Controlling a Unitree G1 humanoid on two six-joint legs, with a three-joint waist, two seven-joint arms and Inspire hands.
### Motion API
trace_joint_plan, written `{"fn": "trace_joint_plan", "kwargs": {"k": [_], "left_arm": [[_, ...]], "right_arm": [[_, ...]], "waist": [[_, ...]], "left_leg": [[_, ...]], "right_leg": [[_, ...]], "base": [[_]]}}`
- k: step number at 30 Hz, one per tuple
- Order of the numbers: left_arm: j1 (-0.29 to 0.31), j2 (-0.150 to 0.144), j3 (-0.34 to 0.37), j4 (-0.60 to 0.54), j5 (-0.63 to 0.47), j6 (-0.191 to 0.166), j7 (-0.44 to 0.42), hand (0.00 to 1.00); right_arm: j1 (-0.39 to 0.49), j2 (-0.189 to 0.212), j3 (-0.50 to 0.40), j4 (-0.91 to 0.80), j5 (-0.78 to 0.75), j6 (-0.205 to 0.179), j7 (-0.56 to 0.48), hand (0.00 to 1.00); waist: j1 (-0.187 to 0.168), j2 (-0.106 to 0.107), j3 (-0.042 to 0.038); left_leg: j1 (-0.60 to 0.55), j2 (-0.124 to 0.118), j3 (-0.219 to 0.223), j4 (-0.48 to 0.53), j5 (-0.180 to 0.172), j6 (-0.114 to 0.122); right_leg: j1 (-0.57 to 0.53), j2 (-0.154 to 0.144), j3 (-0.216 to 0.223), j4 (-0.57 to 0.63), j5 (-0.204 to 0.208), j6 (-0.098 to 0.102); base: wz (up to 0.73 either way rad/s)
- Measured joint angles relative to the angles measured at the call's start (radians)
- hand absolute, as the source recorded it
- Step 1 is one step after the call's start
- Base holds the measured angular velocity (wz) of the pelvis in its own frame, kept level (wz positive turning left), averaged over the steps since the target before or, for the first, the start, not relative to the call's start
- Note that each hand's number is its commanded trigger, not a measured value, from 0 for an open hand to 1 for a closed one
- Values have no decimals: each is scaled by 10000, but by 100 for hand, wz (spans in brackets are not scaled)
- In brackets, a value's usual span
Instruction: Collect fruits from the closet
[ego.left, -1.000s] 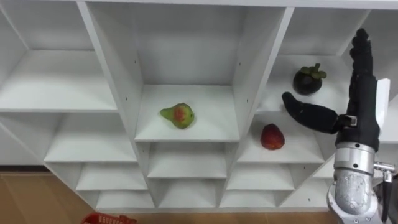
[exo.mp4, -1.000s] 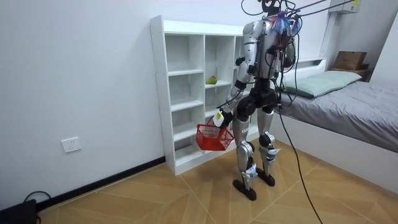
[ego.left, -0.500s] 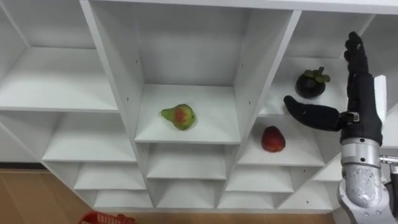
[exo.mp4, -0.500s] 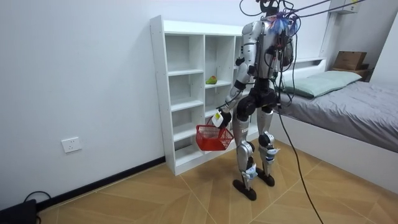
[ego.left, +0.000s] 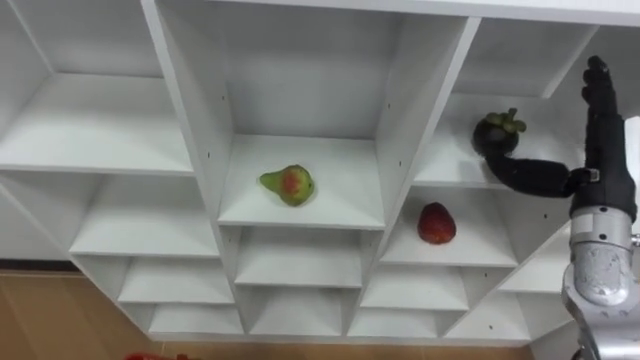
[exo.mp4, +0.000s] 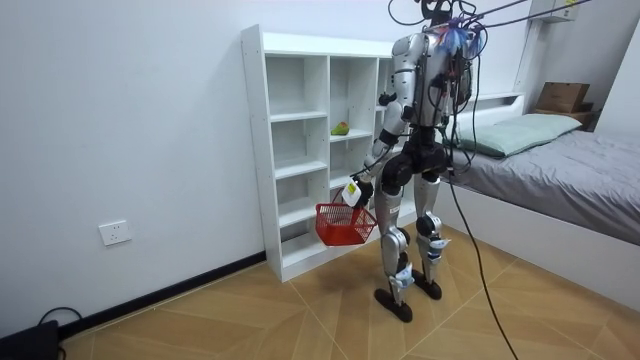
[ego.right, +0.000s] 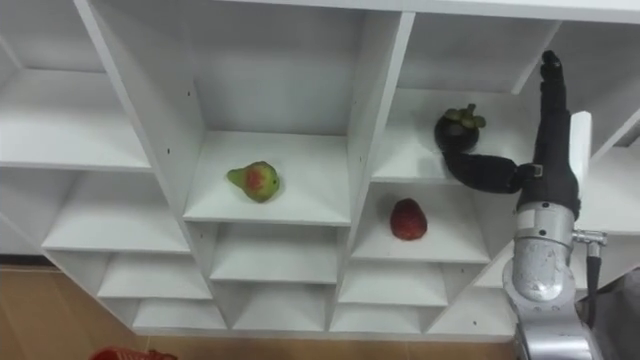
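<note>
Purple mangosteen partly behind thumb of right hand, fingers straight | left hand grips basket

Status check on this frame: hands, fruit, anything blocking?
Right hand open, fingers up, thumb just below mangosteen. Left hand holds basket low. Pear, red fruit on shelves. Nothing blocking.

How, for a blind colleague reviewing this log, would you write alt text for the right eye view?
The robot's open right hand, fingers straight up, stretches its thumb toward a dark mangosteen in a white closet. A red fruit lies one shelf lower; a green-red pear sits one column left.
</note>
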Motion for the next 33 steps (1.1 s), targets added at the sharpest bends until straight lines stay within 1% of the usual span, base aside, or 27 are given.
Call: {"fn": "trace_joint_plan", "kwargs": {"k": [5,9,14,17,19,26,28,33], "left_arm": [[-4,0,48,0,47,186,-91,100],[2,5,137,1,288,314,-211,100],[66,38,135,0,352,501,-250,100],[76,40,134,0,593,555,-246,100],[141,41,132,-182,811,663,-239,100],[246,40,135,-614,924,733,-214,100],[237,36,131,-710,910,732,-274,100],[215,32,129,-788,892,730,-297,100]], "right_arm": [[-15,1,9,20,-118,256,18,0],[-64,1,7,20,-205,308,17,0],[-450,0,9,236,-179,417,-6,0],[-612,0,11,264,-159,529,-1,0],[-659,0,13,264,-172,567,37,0],[-732,-1,14,278,-241,618,387,0],[-894,-5,19,278,-242,715,584,0],[-1014,-5,42,277,-235,741,737,0]], "waist": [[-2,-56,-10],[1,-76,-3],[25,-81,0],[23,-82,0],[36,-80,0],[34,-46,5],[59,10,9],[82,67,2]], "left_leg": [[-29,-12,-88,25,5,3],[-57,-15,-183,27,6,3],[-78,-14,-201,39,7,2],[-99,-14,-202,88,7,2],[-153,-17,-218,124,7,1],[-176,-12,-235,104,9,-2],[-170,-16,-222,108,9,-2],[-158,-14,-234,115,15,-6]], "right_leg": [[2,-16,-122,-1,0,0],[-6,-15,-144,-10,0,0],[-19,-10,-141,-10,0,0],[-17,-12,-141,-7,0,0],[-38,-15,-149,-7,1,-1],[-37,-27,-246,8,2,-4],[-26,-29,-261,8,4,-6],[-6,-39,-381,-1,4,-6]], "base": [[5],[3],[0],[0],[0],[0],[0],[3]]}}
